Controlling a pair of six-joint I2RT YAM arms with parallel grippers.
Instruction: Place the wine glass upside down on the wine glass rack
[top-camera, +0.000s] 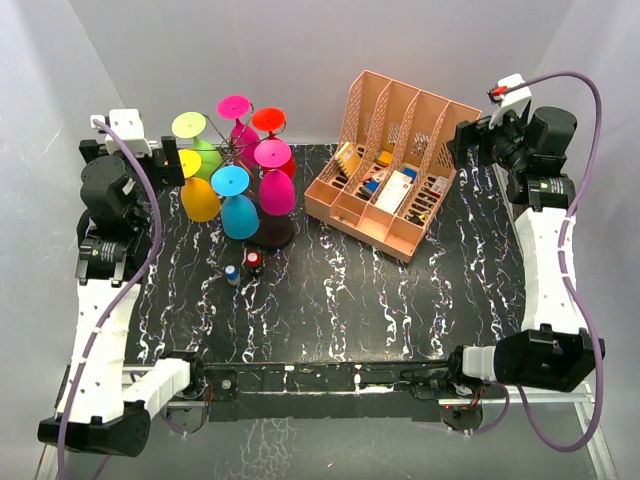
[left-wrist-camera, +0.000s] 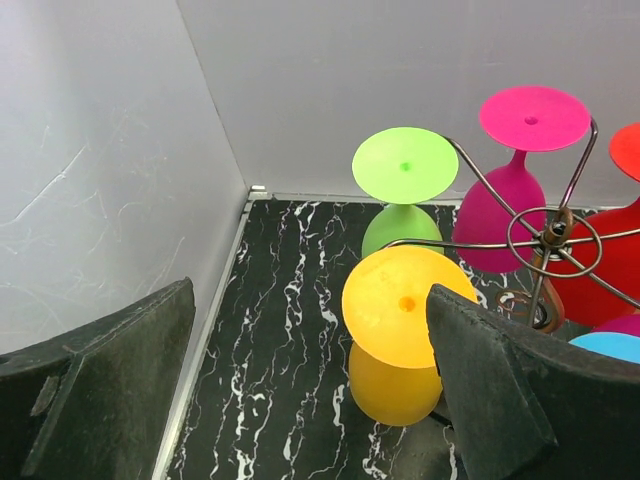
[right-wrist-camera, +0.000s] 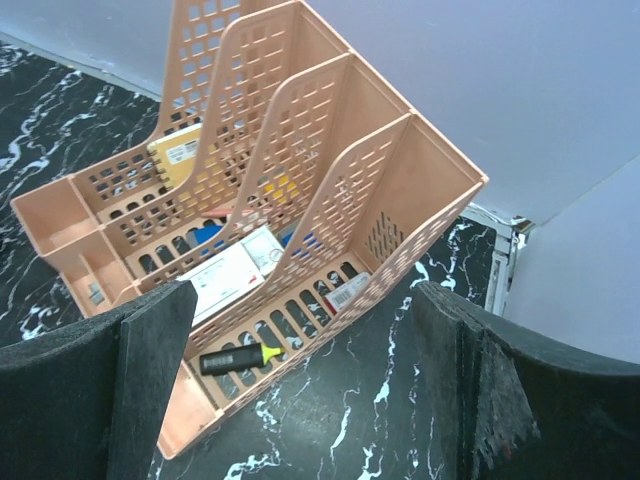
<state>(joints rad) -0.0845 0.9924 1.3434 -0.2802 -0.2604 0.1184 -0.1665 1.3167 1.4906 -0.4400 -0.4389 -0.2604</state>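
The wine glass rack (top-camera: 241, 153) stands at the back left, a dark wire tree on a black oval base (top-camera: 275, 234). Several coloured wine glasses hang on it upside down. The yellow wine glass (top-camera: 198, 196) hangs at its left side, foot up. My left gripper (top-camera: 172, 165) is open and empty, just left of that glass's foot. In the left wrist view the yellow glass (left-wrist-camera: 395, 310) sits beside my right finger (left-wrist-camera: 500, 390), partly hidden behind it, and the rack's wire hub (left-wrist-camera: 550, 236) shows at the right. My right gripper (top-camera: 461, 141) is open and empty at the back right.
A peach slotted file organiser (top-camera: 390, 170) with cards and a highlighter (right-wrist-camera: 235, 357) stands at the back right, just under my right gripper (right-wrist-camera: 300, 390). Two small bottles (top-camera: 243, 266) stand in front of the rack. White walls enclose the table at the back and sides.
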